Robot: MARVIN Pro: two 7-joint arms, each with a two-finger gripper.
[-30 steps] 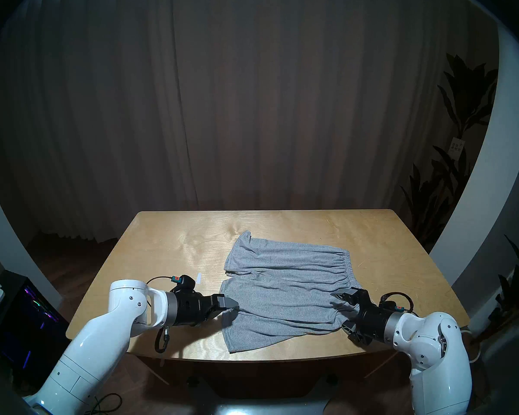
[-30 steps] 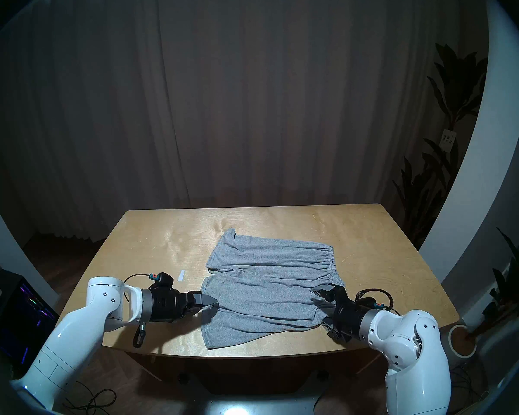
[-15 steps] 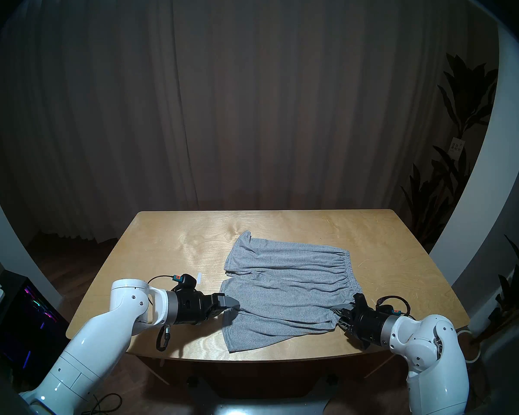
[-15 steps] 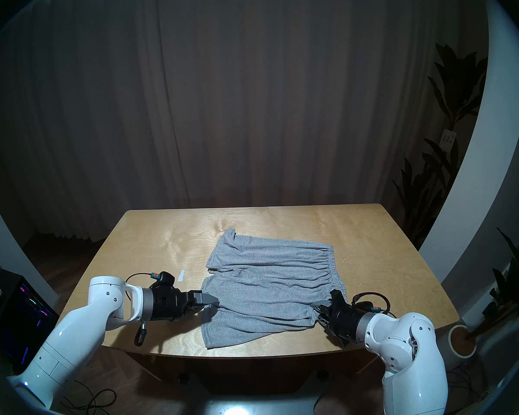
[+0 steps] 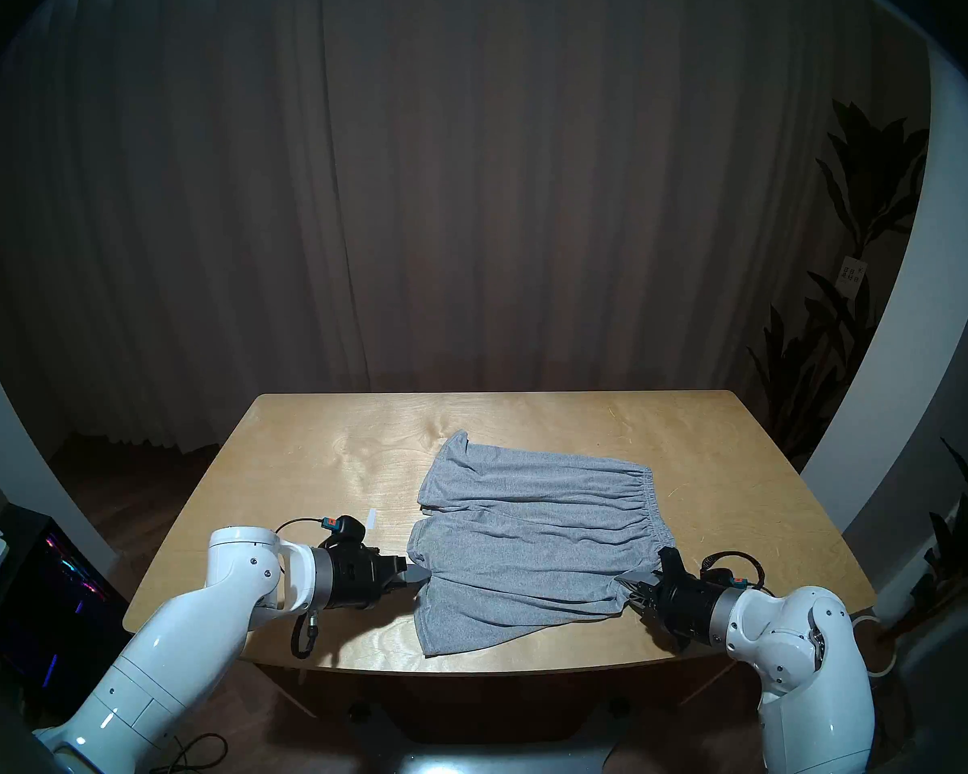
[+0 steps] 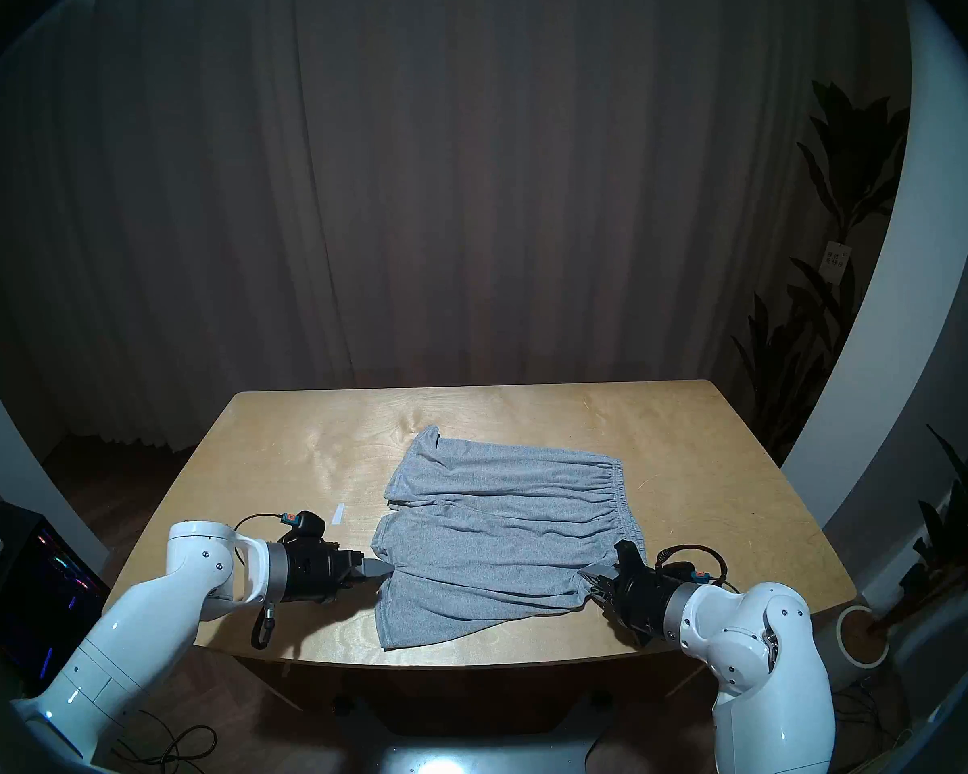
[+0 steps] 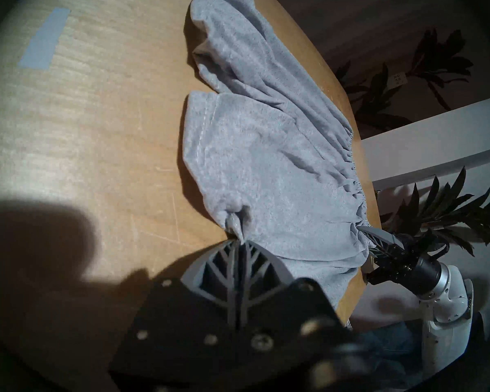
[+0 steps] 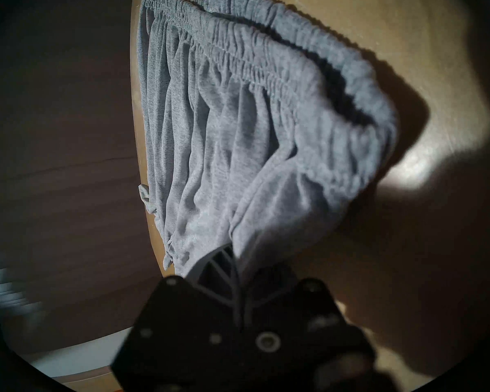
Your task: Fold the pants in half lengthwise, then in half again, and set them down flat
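The pants (image 5: 532,538) lie spread across the wooden bench (image 5: 314,460), grey and softly creased, with the gathered waistband (image 5: 652,505) toward the right gripper and the two hemmed leg ends toward the left one. The farther leg rests flat, its hem corner pointing away across the bench beyond the left jaws.

The left gripper (image 5: 421,573) is clenched on the hem of the nearer leg; in the left wrist view its jaws meet around a small pinched tuft of cloth (image 7: 235,226), and the fabric fans out from there. Just beyond those jaws and to their outer side, a short pale strip of tape (image 5: 371,517) lies on the bench, apart from the pants.

The right gripper (image 5: 630,582) is closed on the near side edge just below the waistband, where the cloth bunches into a point at the jaws. In the right wrist view the cloth drapes over one finger (image 8: 218,265), and the waistband runs beyond the jaws in a ruffled line. Between the two grips the nearer leg is drawn into long folds, and its near edge sags toward the bench's front edge.
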